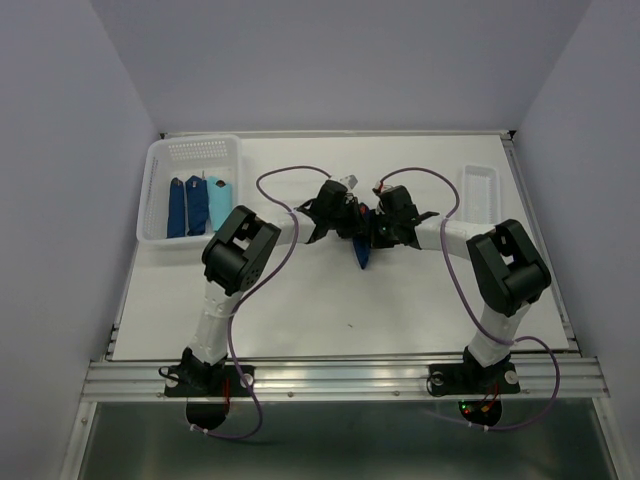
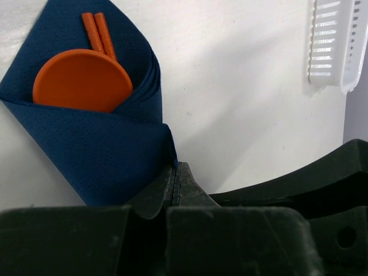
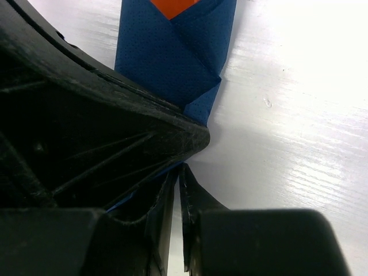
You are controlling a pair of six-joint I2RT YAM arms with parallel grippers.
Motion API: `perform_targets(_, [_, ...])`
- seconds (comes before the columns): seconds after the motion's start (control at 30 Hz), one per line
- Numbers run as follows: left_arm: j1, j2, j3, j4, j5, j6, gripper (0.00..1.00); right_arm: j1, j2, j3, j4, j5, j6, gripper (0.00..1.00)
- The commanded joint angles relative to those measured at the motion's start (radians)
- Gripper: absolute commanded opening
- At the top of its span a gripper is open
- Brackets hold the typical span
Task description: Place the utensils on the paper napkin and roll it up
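The dark navy paper napkin point(image 1: 362, 252) lies mid-table, folded around orange utensils. In the left wrist view the napkin point(image 2: 98, 149) wraps a round orange spoon bowl point(image 2: 82, 80) and two orange handles point(image 2: 99, 31). My left gripper point(image 2: 176, 169) is shut on the napkin's lower right corner. It also shows in the top view point(image 1: 352, 225). My right gripper point(image 3: 180, 169) is shut, with a thin blue edge of the napkin point(image 3: 172, 63) running into its tips. In the top view it point(image 1: 375, 232) meets the left gripper head to head over the napkin.
A white basket point(image 1: 160, 190) at the back left holds dark blue rolls point(image 1: 177, 207) and a light blue roll point(image 1: 218, 203). A white slotted tray point(image 1: 478, 185) sits at the back right and shows in the left wrist view point(image 2: 333, 46).
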Motion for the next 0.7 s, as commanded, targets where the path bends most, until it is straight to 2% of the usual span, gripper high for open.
perform_targets(0.0, [-0.006, -0.032, -0.041, -0.057, -0.02, 0.041, 0.0, 0.007, -0.033, 0.013, -0.062, 0.057, -0.003, 0.17])
perform_targets(0.13, [-0.008, -0.034, -0.066, -0.061, -0.029, 0.047, 0.0, 0.007, -0.126, 0.004, -0.081, 0.156, 0.029, 0.22])
perform_targets(0.2, [-0.008, -0.034, -0.07, -0.061, -0.028, 0.047, 0.0, 0.007, -0.184, -0.005, -0.081, 0.158, 0.03, 0.22])
perform_targets(0.4, [-0.006, -0.035, -0.075, -0.058, -0.029, 0.047, 0.0, 0.044, -0.252, 0.01, -0.101, 0.123, 0.043, 0.22])
perform_targets(0.67, [-0.008, -0.03, -0.075, -0.058, -0.028, 0.046, 0.0, 0.108, -0.222, 0.007, -0.078, 0.005, 0.055, 0.2])
